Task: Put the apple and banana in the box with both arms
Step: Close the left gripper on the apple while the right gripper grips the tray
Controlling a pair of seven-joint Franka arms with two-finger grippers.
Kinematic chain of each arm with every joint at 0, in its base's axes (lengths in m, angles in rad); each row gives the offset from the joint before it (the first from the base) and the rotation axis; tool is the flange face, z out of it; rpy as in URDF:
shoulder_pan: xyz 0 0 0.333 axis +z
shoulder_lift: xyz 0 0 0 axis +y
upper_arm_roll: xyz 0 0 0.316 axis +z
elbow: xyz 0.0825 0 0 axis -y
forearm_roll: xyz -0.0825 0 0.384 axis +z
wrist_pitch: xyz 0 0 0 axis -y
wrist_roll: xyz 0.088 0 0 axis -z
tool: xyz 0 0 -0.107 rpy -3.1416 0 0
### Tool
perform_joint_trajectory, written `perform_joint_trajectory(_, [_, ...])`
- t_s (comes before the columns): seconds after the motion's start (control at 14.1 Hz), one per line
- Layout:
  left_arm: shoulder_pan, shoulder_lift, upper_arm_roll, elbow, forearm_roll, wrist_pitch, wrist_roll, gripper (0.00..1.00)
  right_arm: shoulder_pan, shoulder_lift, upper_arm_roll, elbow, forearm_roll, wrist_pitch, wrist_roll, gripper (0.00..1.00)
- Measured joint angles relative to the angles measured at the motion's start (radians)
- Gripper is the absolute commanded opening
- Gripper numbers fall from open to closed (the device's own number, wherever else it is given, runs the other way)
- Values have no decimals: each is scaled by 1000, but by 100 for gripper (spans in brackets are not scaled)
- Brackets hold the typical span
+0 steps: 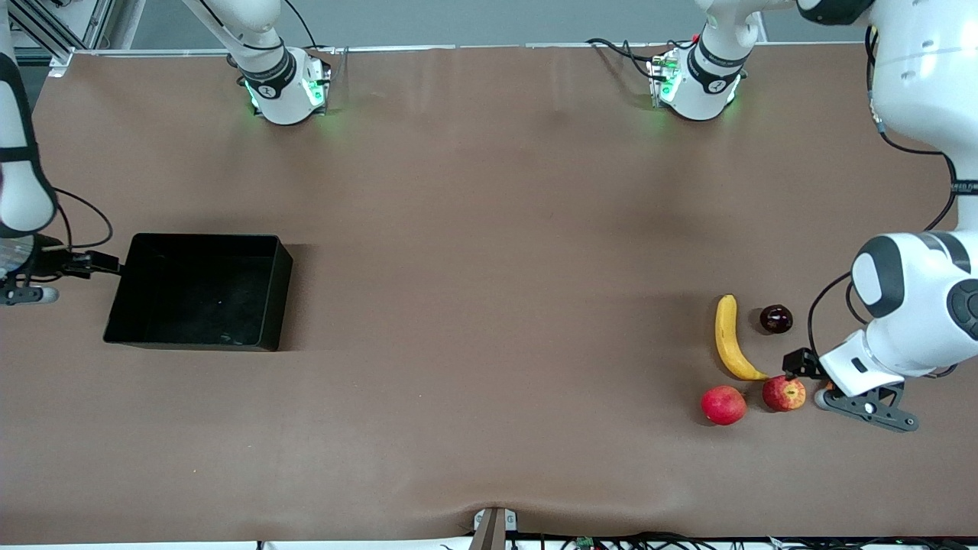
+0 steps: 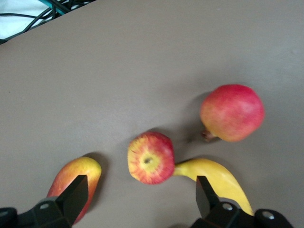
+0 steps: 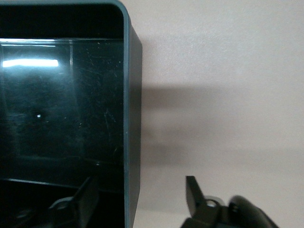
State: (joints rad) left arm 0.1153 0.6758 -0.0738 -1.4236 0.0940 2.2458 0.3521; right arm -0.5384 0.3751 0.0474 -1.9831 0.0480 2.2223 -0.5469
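Note:
The apple [image 1: 784,393], red with yellow streaks, lies at the left arm's end of the table. The banana [image 1: 730,336] lies beside it, its tip touching the apple. My left gripper [image 1: 798,365] is well above the table beside the apple. In the left wrist view it [image 2: 141,199] is open and empty, with the apple [image 2: 150,158] just ahead of its fingertips and the banana [image 2: 216,178] by one finger. The black box [image 1: 279,294] stands at the right arm's end. My right gripper [image 1: 99,264] is open, and in the right wrist view it [image 3: 140,197] straddles one box wall [image 3: 128,118].
An evenly pink-red round fruit [image 1: 723,405] lies beside the apple, and a small dark fruit [image 1: 775,318] lies next to the banana. In the left wrist view an oval red-and-yellow fruit [image 2: 78,173] sits by my left gripper's other finger.

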Motion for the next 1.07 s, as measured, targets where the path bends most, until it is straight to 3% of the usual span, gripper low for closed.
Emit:
perform_joint_trajectory(0.07, [4, 20, 0, 12, 0, 5, -15, 100, 0, 0, 3, -19, 0, 19, 0, 6])
perform_joint_trajectory(0.14, [4, 35, 0, 20, 0, 6, -43, 100, 0, 0, 4, -29, 0, 25, 0, 0])
perform_joint_trajectory(0.64, [-9, 93, -5, 33, 0, 9, -134, 100, 0, -6, 10, -34, 0, -37, 4, 0])
perform_joint_trajectory(1.07, [-8, 126, -4, 34, 0, 69, -113, 100, 127, -45, 28, 158, 32, -398, 130, 0])
